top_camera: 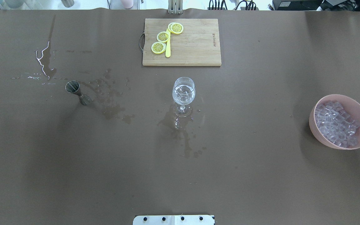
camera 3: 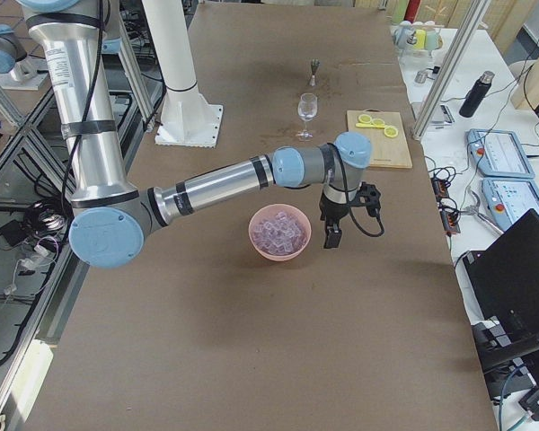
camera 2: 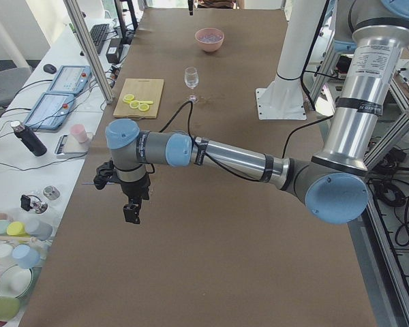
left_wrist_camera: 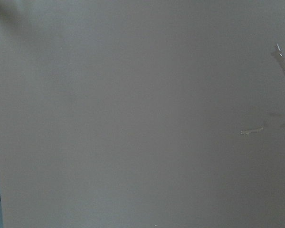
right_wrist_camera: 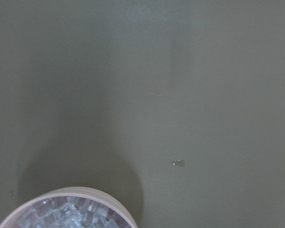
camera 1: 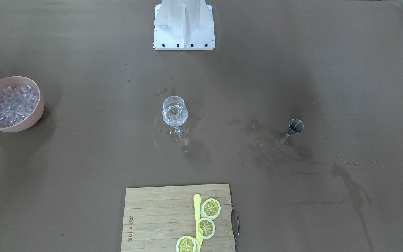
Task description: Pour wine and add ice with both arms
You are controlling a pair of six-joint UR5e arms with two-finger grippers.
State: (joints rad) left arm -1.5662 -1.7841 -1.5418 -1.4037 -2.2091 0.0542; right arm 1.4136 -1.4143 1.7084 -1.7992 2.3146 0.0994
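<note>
At the table's end on the robot's right, the right gripper (camera 3: 331,241) hangs above bare table just beside the pink bowl (camera 3: 279,256), on the side away from the robot's base. I cannot tell whether its jaws are parted or closed. The ice (camera 3: 279,230) lies heaped in that bowl, lower than the fingertips and back toward the base; the right wrist view catches only the bowl's rim and some of the ice at its bottom edge.

Farther along, at the table's middle, the wine glass (top_camera: 183,90) stands upright with the wine (top_camera: 183,96), a little clear liquid, inside it. Beyond it, on the robot's left half, the jigger (top_camera: 73,87) stands upright. Farthest off, the left gripper (camera 2: 131,215) hangs over bare table, its state likewise untellable.

The ice step looks to belong to the right arm, which is much the nearer.
</note>
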